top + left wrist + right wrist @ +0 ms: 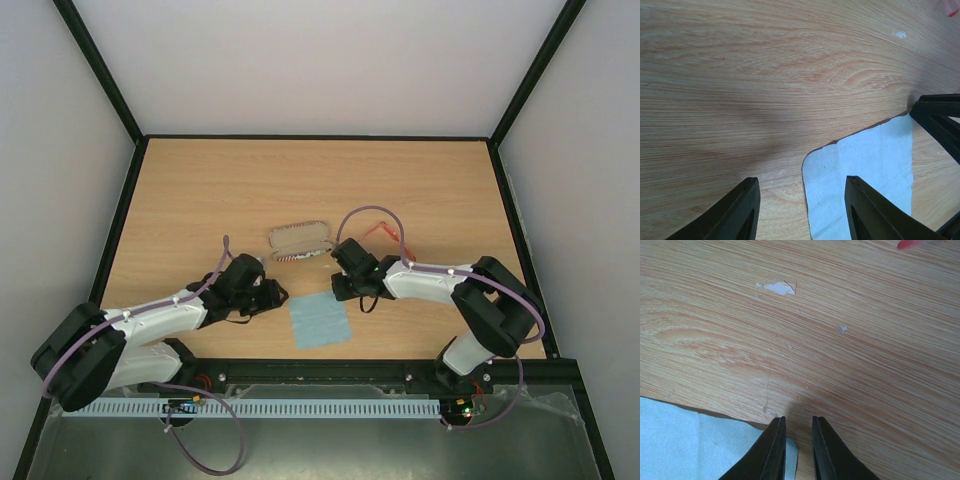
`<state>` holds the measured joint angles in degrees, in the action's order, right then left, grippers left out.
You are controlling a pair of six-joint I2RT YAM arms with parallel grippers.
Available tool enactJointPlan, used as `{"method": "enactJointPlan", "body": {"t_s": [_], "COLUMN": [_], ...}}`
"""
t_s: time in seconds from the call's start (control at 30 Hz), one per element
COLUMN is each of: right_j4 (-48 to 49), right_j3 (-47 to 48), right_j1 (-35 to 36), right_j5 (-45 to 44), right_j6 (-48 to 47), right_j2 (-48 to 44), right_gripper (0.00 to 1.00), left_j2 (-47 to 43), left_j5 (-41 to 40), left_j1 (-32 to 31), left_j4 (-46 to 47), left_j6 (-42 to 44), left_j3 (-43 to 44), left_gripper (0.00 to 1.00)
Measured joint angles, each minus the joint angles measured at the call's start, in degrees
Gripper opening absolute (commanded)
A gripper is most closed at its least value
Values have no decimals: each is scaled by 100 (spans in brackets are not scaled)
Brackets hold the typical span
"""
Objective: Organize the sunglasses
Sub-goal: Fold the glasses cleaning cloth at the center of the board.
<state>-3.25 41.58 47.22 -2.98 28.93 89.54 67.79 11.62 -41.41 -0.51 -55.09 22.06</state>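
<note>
- Sunglasses (380, 231), thin and red-orange, lie on the wooden table (200, 190) just behind the right arm's wrist, partly crossed by its purple cable (372, 210).
- To their left, close by but apart, sits the oblong flag-print case (299, 240), lying open.
- A square light blue cloth (320, 320) lies flat nearer the arm bases, between the two grippers.
- Left gripper (801, 179) has its fingers well apart and holds nothing; it hangs low over the cloth's far-left corner.
- Right gripper (795, 420) has its fingers almost together, with only a slim gap between them. The cloth's edge runs into that gap, and I cannot tell whether it is pinched.
- Neither gripper touches the sunglasses; only a red sliver shows at the top edge of each wrist view.
</note>
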Motion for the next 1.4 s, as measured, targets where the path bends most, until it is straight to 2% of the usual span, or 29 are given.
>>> {"method": "enactJointPlan", "body": {"t_s": [0.7, 0.87, 1.03, 1.4], "right_j4": [44, 55, 55, 31], "right_j3": [-28, -28, -28, -63], "right_j1": [208, 251, 262, 313], "right_j5": [-11, -35, -72, -315], "right_j6": [-20, -15, 22, 269], "right_j2": [-13, -4, 13, -24], "right_gripper": [16, 12, 2, 1], "left_j2": [0, -31, -55, 181], "left_j5": [7, 7, 7, 15], "left_j1": [-11, -11, -11, -151], "left_j4": [7, 4, -7, 26], "left_j6": [-46, -46, -48, -37], "left_j3": [-2, -9, -42, -11], "left_gripper": [49, 49, 49, 52]}}
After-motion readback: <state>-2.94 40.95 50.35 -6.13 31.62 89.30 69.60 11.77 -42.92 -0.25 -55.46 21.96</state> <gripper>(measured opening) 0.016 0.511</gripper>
